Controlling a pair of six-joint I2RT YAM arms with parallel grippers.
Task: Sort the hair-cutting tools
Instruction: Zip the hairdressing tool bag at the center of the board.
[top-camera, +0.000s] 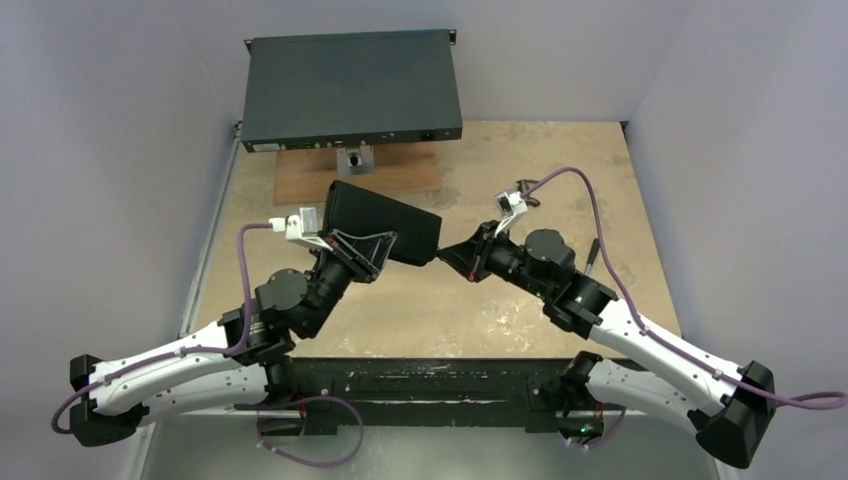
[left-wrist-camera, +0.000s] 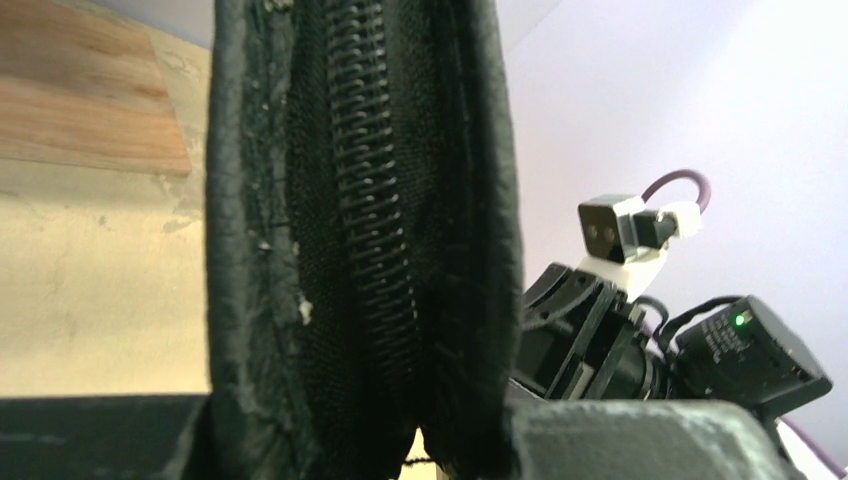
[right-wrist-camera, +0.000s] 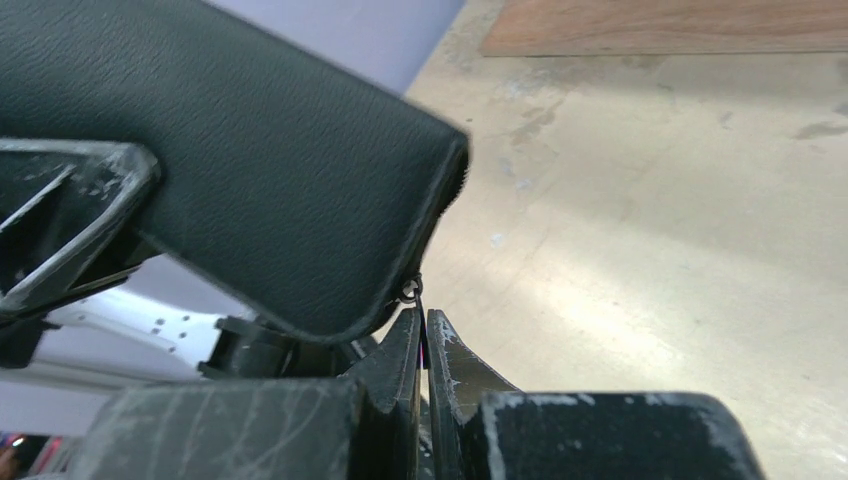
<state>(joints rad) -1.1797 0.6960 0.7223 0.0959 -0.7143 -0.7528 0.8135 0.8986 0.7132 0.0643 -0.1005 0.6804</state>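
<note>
Tools for hair-cutting are not plainly in view. The only candidates are a slim dark stick (top-camera: 592, 258) lying on the table (top-camera: 560, 170) well behind the right gripper (right-wrist-camera: 423, 330), out past its wrist, and another dark tool lying behind the right wrist camera, and they are too small in the overhead view to say which tools they are. The rest are probably inside the black pouch (top-camera: 390, 225), judging by how it is handled. The left gripper (top-camera: 362, 248) has its fingers partly apart and clamped across the pouch's flat sides, holding it clear of the table with one corner toward the other arm. That looks like bracing, so the zip can be drawn against a firm hold. The right gripper's fingers are pinched fully together on the zip pull (right-wrist-camera: 412, 291), whose ring sits just past their tips at the pouch's lower corner. Only the left wrist view shows the zip teeth (left-wrist-camera: 365, 200) running away from its fingers, meshed along what can be seen. Only the right wrist view shows the pull itself. From overhead, neither zip nor pull can be made out, but both arms meet mid-table, with a wooden board (top-camera: 300, 180) and a dark flat box (top-camera: 350, 85) far beyond the tips.
</note>
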